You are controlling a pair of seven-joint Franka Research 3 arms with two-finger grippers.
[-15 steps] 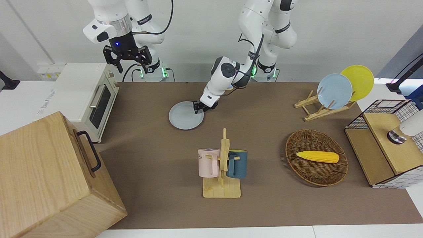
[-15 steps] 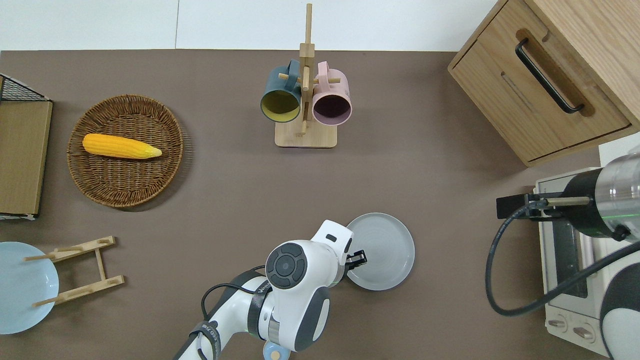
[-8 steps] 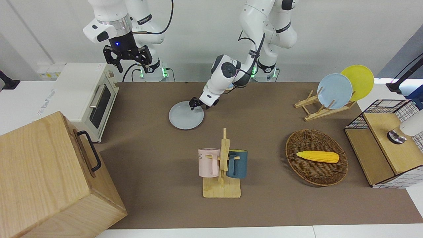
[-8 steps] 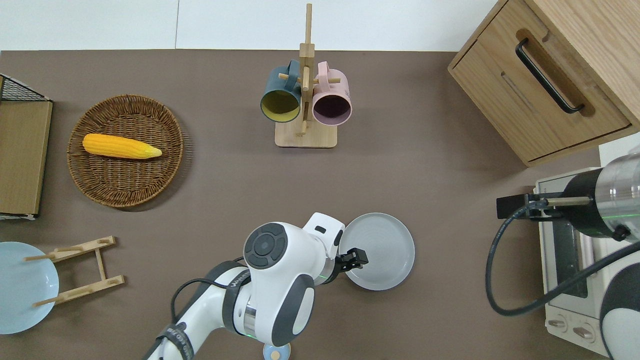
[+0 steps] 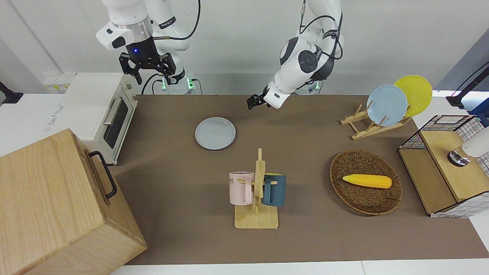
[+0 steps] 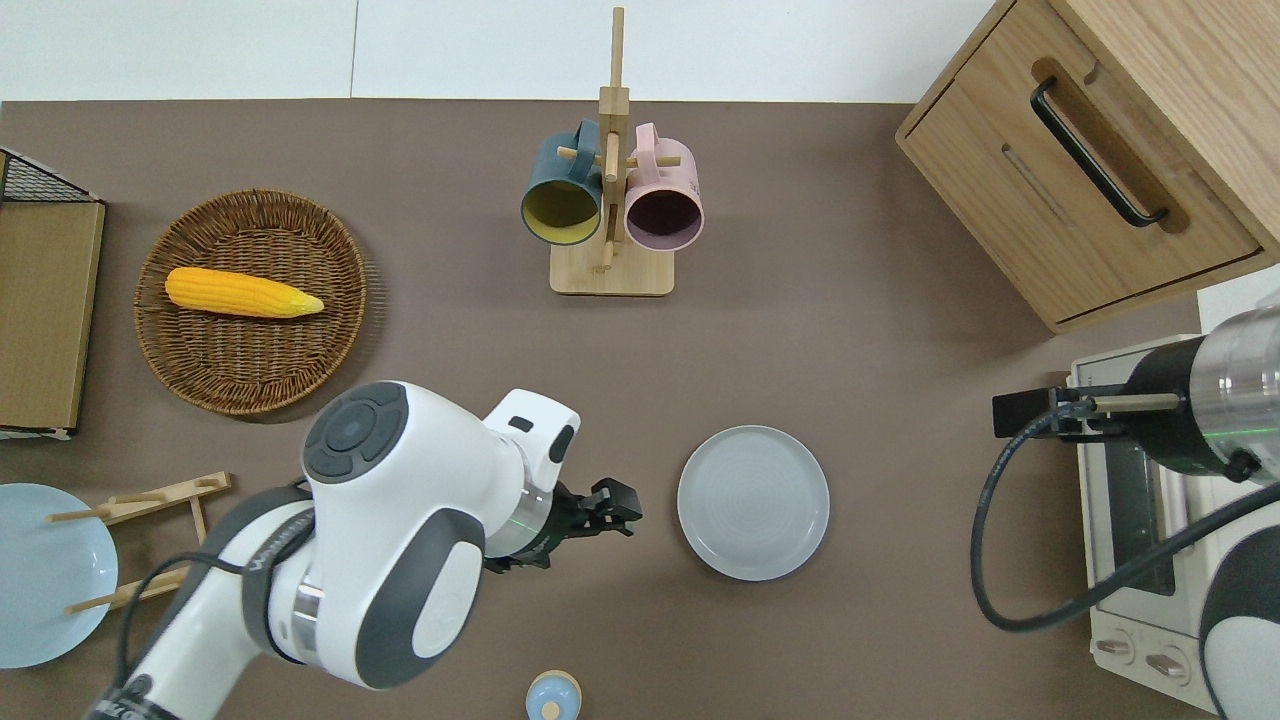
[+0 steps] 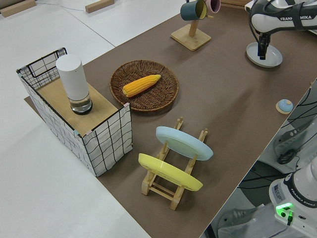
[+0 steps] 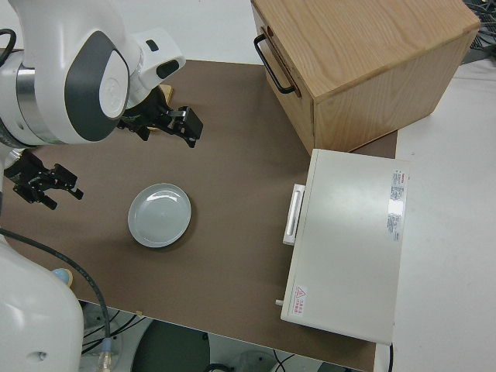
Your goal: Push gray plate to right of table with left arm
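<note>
Corn point(image 5: 367, 181) in basket point(image 5: 344, 193).

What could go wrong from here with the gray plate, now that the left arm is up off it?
The gray plate lies flat near the table's middle, short of the right arm's end, so the push may count as unfinished. The left gripper hangs clear of the plate, over bare table toward the left arm's end; a fresh push from there could ride over the low rim. A longer push would send the plate toward the toaster oven and might strike it.
</note>
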